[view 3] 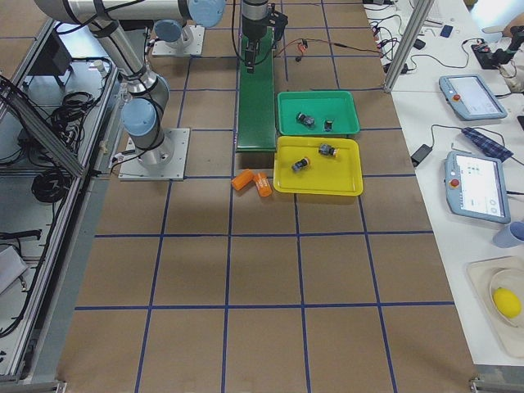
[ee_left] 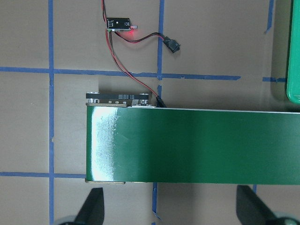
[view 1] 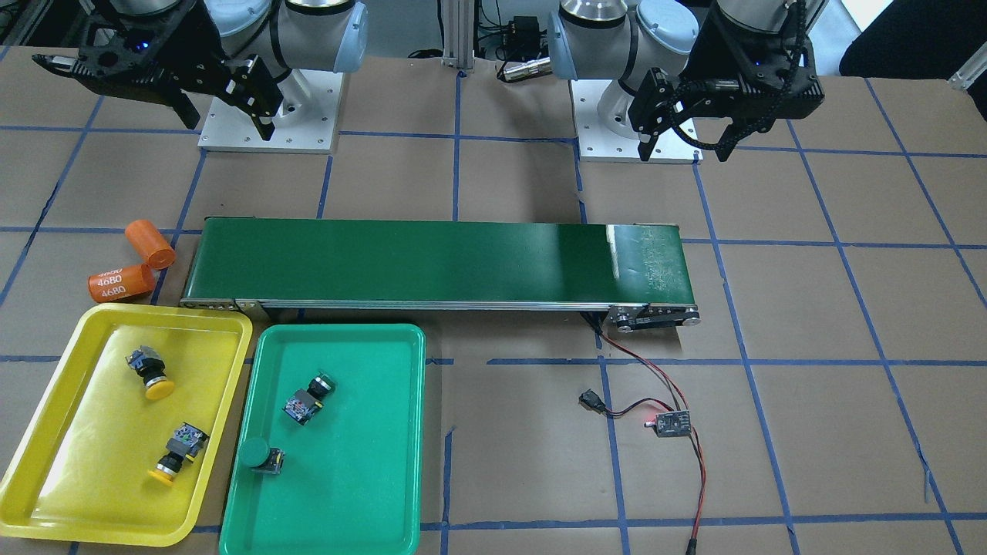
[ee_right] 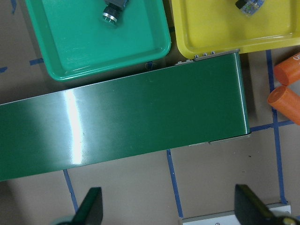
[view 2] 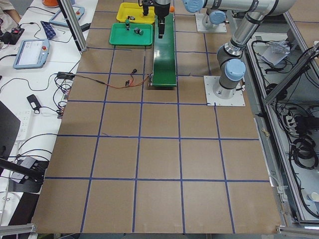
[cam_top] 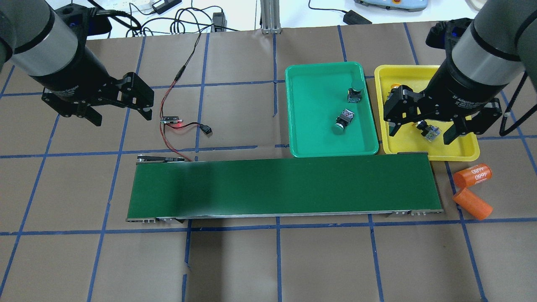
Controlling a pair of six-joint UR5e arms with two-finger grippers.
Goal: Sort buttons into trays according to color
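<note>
Along the operators' side of the long dark-green conveyor belt (view 1: pixel 432 262), at its end on the robot's right, two trays lie side by side on the brown papered desk (view 1: pixel 833 324). A yellow tray (view 1: pixel 85 416) holds both yellow buttons (view 1: pixel 152 373), and a green tray (view 1: pixel 362 462) holds both green buttons (view 1: pixel 308 399). Two orange cylinders (view 1: pixel 119 283) lie just off that belt end, beside the yellow tray. Near the belt's other end, a small circuit board (view 1: pixel 669 422) with a red light trails red and black wires (view 1: pixel 698 478). The right gripper (view 1: pixel 227 127) hangs high above the belt, near its tray end, jaws wide apart and empty. The left gripper (view 1: pixel 685 150) hangs by the opposite end, jaws also apart and empty, well apart from every button.
</note>
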